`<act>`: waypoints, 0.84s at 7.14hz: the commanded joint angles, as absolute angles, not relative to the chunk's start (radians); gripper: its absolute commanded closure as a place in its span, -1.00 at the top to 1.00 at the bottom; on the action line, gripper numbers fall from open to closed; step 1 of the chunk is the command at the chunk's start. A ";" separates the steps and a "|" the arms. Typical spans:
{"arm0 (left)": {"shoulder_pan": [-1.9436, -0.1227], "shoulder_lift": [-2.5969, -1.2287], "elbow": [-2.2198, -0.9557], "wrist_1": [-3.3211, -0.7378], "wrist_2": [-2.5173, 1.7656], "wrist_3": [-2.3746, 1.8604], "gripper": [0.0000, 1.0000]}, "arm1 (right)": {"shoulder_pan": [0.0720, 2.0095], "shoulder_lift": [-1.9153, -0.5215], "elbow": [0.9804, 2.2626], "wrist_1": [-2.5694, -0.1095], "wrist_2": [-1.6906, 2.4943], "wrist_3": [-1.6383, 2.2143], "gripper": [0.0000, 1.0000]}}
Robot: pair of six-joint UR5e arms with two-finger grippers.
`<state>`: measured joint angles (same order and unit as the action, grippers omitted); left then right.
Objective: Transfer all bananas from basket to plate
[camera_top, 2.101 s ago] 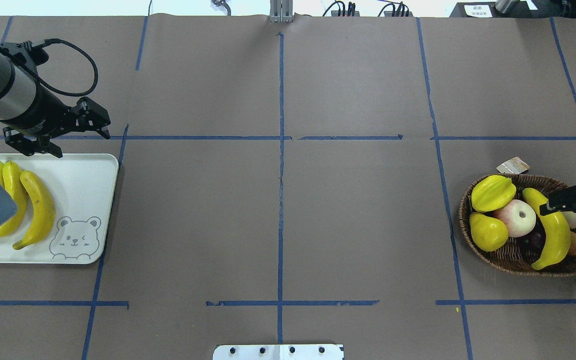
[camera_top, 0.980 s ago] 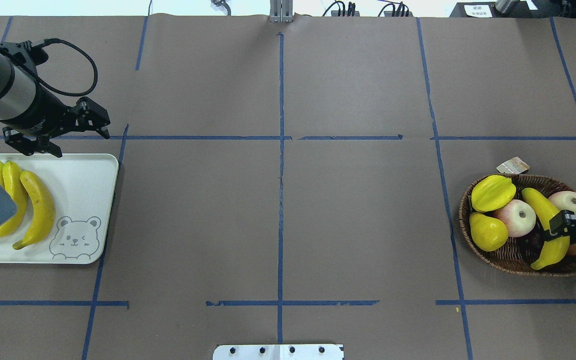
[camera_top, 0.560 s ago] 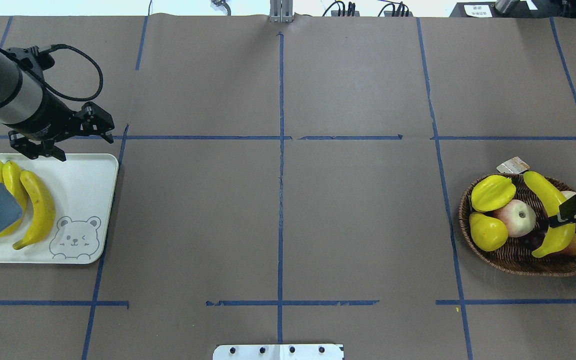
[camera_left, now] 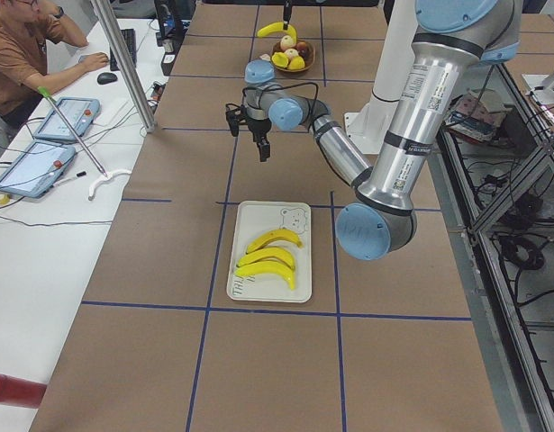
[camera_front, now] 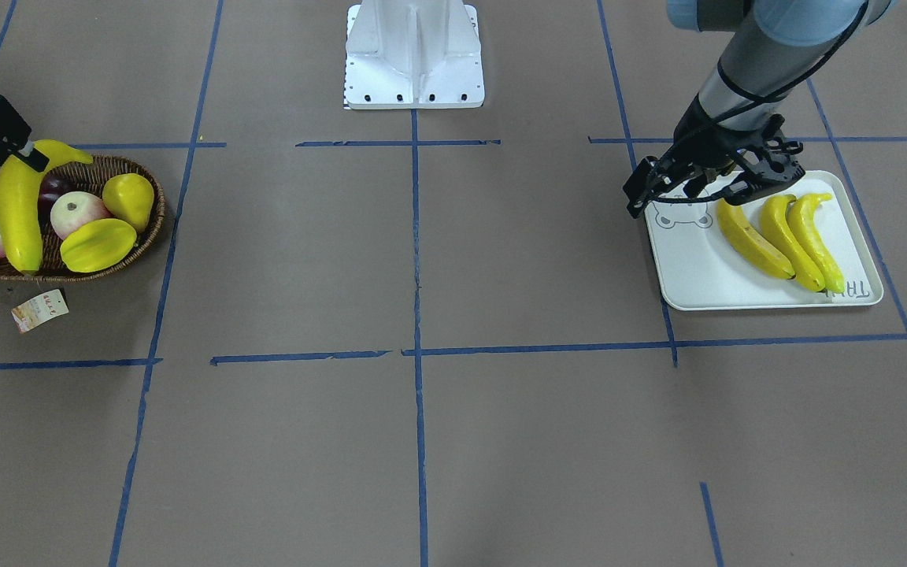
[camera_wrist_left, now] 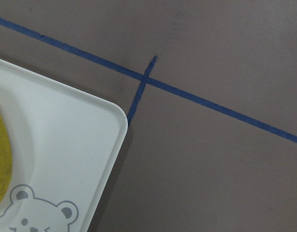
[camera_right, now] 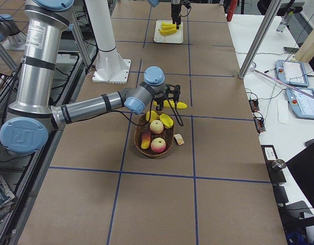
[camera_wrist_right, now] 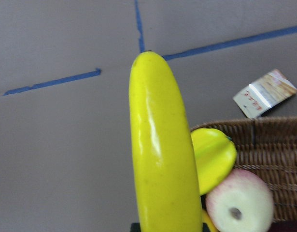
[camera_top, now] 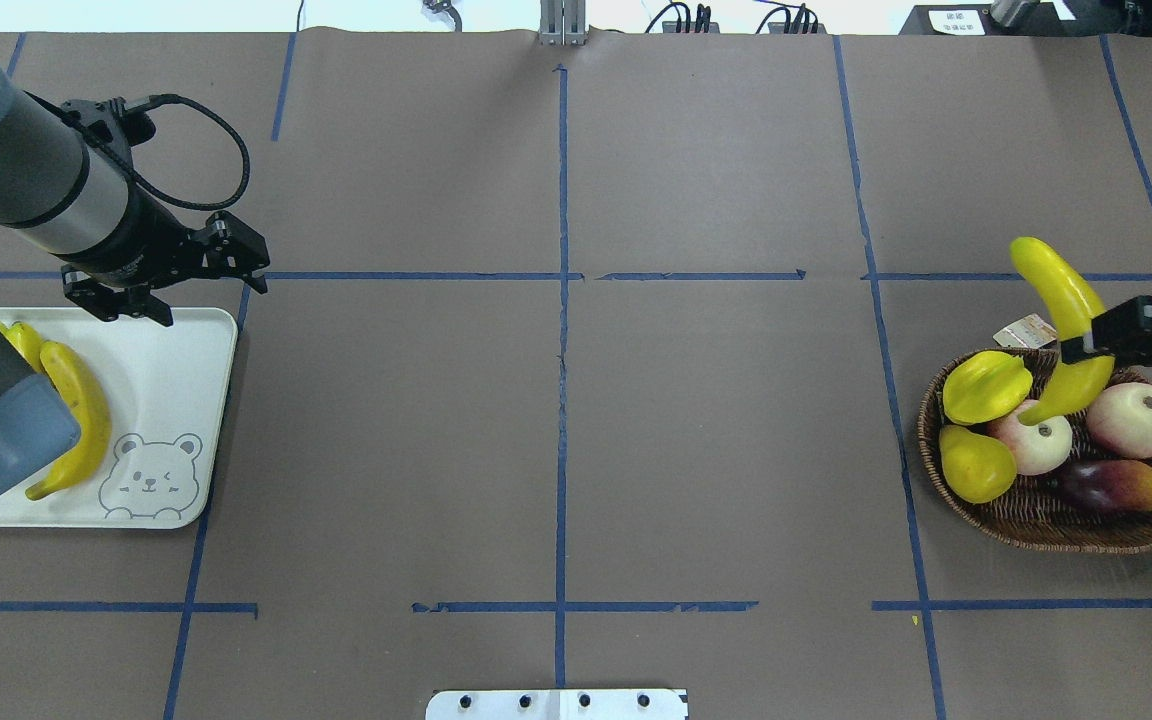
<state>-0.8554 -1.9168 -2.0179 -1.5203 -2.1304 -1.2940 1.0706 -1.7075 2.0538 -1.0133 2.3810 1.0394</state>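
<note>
The right claw [camera_top: 1079,347] is clamped tight on one banana [camera_top: 1058,295] at about its middle, so the fruit sticks out on both sides of the fingers. The basket [camera_top: 1036,532] sits just below this claw, with a star fruit [camera_top: 984,386], a pear [camera_top: 976,463] and apples [camera_top: 1133,420] in it. The left claw [camera_top: 213,303] is spread wide with nothing in it. It hangs over the corner of the plate [camera_top: 171,400], and three bananas [camera_front: 792,240] lie side by side on the plate close beside it.
</note>
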 commanded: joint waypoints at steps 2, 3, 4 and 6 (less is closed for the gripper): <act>-0.799 -1.993 -1.984 -1.815 -2.134 -1.461 1.00 | 0.835 -1.221 2.052 -1.389 2.168 1.057 -0.98; -0.798 -1.996 -1.941 -1.968 -2.134 -1.567 1.00 | 0.757 -1.156 2.056 -1.420 2.107 1.058 -0.97; -0.790 -2.015 -1.886 -2.094 -2.134 -1.660 1.00 | 0.689 -1.116 2.063 -1.422 2.048 1.080 -0.96; -0.756 -2.087 -1.829 -2.152 -2.132 -1.732 1.00 | 0.524 -1.024 2.053 -1.422 1.895 1.114 -0.96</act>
<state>-0.7759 -2.0459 -1.8627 -2.1140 -2.1328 -1.6914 0.6230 -1.0800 2.0595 -1.4189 1.9885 1.1005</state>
